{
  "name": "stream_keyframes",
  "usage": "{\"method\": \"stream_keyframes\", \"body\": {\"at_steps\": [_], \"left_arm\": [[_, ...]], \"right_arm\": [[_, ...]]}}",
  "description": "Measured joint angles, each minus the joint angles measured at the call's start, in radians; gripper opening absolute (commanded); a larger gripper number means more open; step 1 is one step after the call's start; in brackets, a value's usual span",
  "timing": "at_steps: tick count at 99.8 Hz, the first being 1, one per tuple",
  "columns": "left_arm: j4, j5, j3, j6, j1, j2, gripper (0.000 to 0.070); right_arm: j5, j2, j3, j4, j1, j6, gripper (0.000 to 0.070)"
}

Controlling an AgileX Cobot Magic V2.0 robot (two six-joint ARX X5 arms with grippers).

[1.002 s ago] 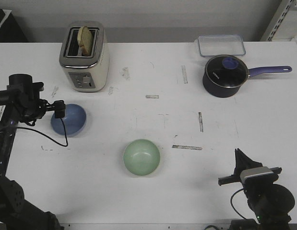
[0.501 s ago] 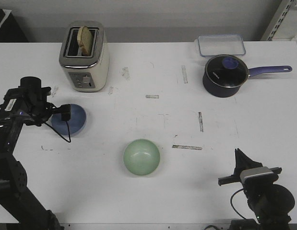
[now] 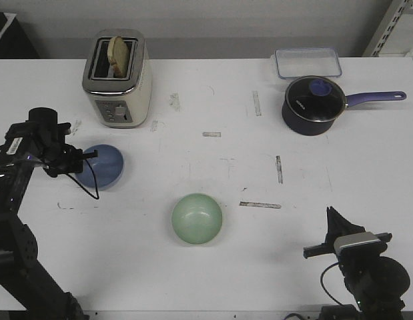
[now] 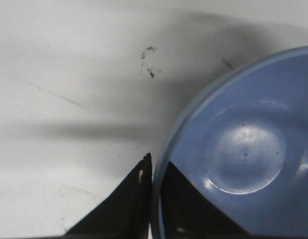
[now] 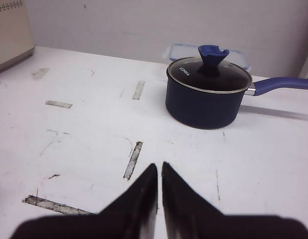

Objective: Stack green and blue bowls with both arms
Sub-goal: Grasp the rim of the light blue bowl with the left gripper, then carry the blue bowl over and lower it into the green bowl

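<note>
The light blue bowl point(image 3: 107, 167) sits on the white table at the left. My left gripper point(image 3: 85, 159) is at its left rim. In the left wrist view the blue bowl point(image 4: 243, 149) fills the right side, and its rim runs between the two black fingers of the left gripper point(image 4: 156, 165), which are shut on it. The pale green bowl point(image 3: 197, 218) stands alone near the table's front centre. My right gripper point(image 3: 331, 217) is at the front right, far from both bowls. In the right wrist view the right gripper point(image 5: 159, 167) is shut and holds nothing.
A cream toaster point(image 3: 117, 78) with a bread slice stands at the back left. A dark saucepan point(image 3: 314, 105) with a purple handle is at the back right, also in the right wrist view point(image 5: 207, 97). A clear lidded container point(image 3: 307, 63) lies behind it. Worn tape strips mark the table.
My left arm has moved right and down at the blue bowl's left rim, and the bowl has shifted slightly right. The right arm and the green bowl have not moved.
</note>
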Motion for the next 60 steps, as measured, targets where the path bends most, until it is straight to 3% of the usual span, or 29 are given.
{"method": "stream_keyframes", "body": {"at_steps": [27,60], "left_arm": [[-0.004,-0.003,0.0,-0.008,-0.057,-0.068,0.0],[-0.003,0.002,0.001,-0.046,-0.294,-0.327,0.0]], "right_arm": [[0.0,0.0,0.0,0.0,0.0,0.0,0.0001],[0.0,0.0,0.0,0.0,0.0,0.0,0.0001]]}}
